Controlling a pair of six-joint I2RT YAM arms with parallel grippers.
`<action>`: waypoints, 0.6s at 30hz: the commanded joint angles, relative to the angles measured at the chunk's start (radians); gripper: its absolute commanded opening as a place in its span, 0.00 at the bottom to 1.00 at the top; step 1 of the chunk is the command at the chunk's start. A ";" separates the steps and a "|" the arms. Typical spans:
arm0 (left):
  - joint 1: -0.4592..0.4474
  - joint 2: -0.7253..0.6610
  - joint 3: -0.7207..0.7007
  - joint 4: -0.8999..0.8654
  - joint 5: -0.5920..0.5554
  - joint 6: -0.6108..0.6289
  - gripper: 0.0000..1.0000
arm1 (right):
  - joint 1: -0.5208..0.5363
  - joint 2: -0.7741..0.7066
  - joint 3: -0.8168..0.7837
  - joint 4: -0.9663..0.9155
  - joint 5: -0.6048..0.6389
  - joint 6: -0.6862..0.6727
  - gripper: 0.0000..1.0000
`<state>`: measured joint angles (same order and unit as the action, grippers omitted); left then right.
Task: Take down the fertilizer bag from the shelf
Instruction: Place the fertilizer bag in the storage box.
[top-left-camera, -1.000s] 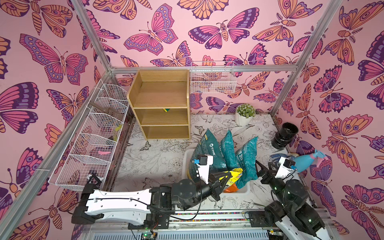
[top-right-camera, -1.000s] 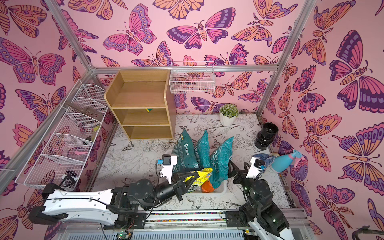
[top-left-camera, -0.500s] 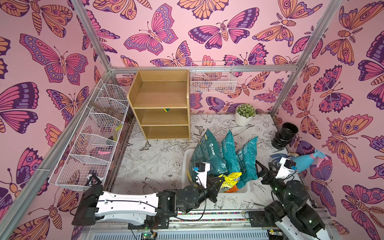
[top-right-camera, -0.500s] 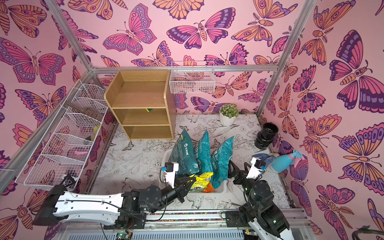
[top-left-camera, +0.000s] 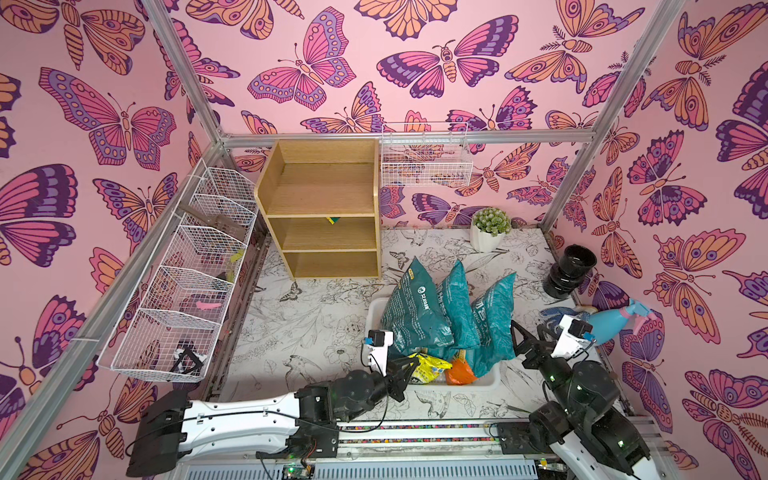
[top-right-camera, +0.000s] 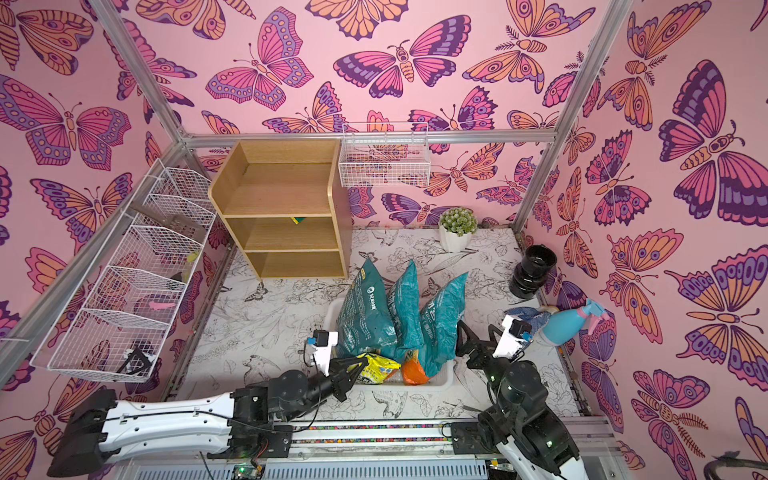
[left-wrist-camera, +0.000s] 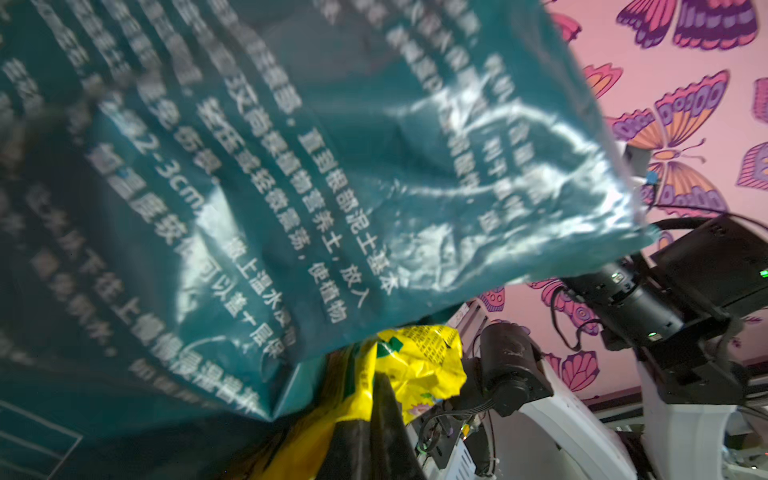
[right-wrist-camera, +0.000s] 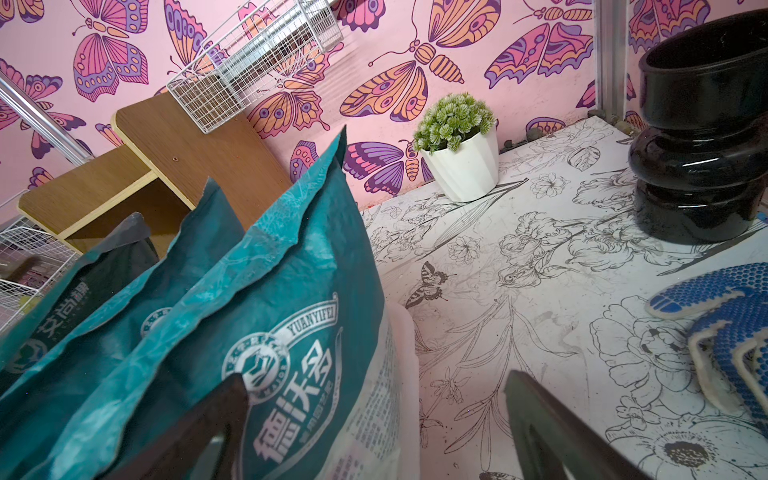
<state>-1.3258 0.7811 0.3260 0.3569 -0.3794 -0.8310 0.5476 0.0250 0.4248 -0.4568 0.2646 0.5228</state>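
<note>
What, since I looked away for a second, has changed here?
The left gripper, still shut on the yellow bag, drew back toward the robot's base and to its left, bringing the bag to the white bin's near-left corner. Nothing newly grasped or released. The right gripper stays open; teal bags and shelf are unchanged.

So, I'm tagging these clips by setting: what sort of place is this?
Likely a staged gardening corner in a robot cell: teal potting bags, a potted plant and a spray bottle, inside butterfly-papered panels.
</note>
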 joint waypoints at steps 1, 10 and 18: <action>0.012 -0.078 -0.083 -0.012 -0.115 -0.052 0.00 | 0.007 -0.011 -0.006 -0.008 0.018 -0.014 0.99; 0.014 -0.096 -0.145 -0.105 -0.107 -0.143 0.00 | 0.005 0.000 -0.003 -0.007 0.029 -0.016 0.99; 0.014 -0.107 -0.130 -0.103 -0.077 -0.122 0.07 | 0.006 -0.015 -0.003 -0.008 0.018 -0.013 0.99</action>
<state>-1.3251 0.6758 0.1883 0.3313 -0.4599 -0.9699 0.5476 0.0223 0.4240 -0.4568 0.2691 0.5228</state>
